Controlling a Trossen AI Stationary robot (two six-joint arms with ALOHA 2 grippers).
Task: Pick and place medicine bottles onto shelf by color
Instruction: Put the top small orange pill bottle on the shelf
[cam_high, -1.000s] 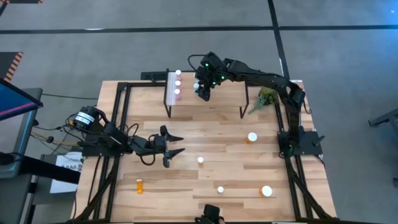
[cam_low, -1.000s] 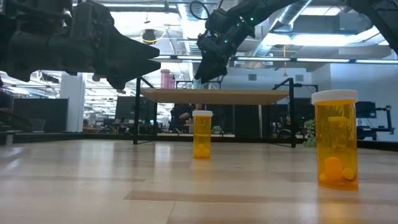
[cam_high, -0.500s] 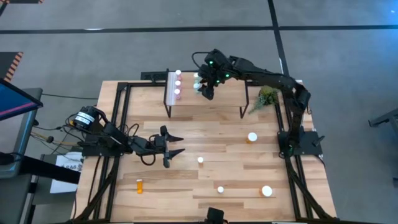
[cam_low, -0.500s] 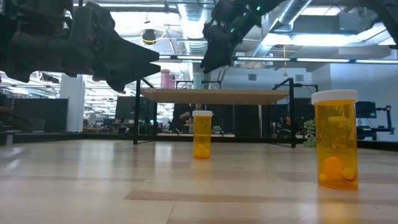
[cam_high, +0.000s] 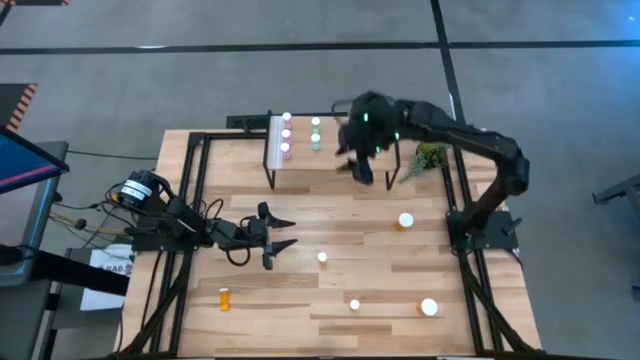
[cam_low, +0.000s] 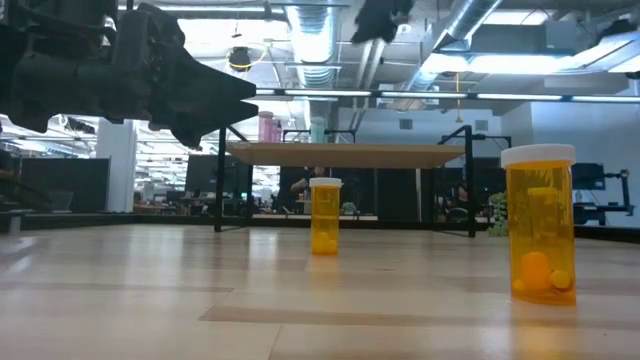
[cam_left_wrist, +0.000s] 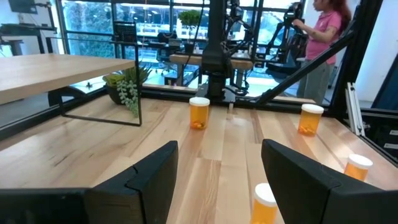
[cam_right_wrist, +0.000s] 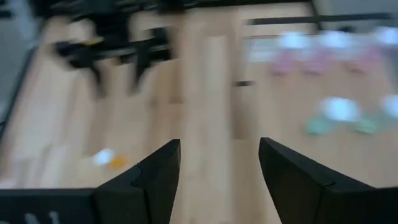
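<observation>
Right gripper (cam_high: 362, 170): fingers spread with nothing between them, as its own wrist view shows; it hangs above the shelf's front part, with the placed bottles off to its side.
Left gripper (cam_high: 277, 234): fingers apart, empty, low over the table's left half, with the loose bottles ahead of it; this arm appears to be waiting.
Shelf (cam_high: 345, 160): raised light board on thin black legs. Three pink bottles (cam_high: 286, 133) stand in a line beside its white strip, and two green bottles (cam_high: 315, 133) in a second line next to them.
Why placed so: colours sit in separate rows, so the open board beneath and beyond the right gripper is probably meant for orange.
Loose bottles: four orange ones on the table, all below the right gripper's level and toward the near edge: a wide one (cam_high: 405, 221) closest to it, a small one (cam_high: 322, 258) mid-table, another (cam_high: 354, 304) and a wide one (cam_high: 429, 308) near the front edge. A fifth orange bottle (cam_high: 225, 298) lies on its side, behind the left gripper.
Edges: the plant (cam_high: 428, 156) sits just beside the shelf's far end, close to the right arm.
Open room: bare wood between shelf and wide bottle gives a free descent; the shelf's legs and front edge look the main things to clear.
</observation>
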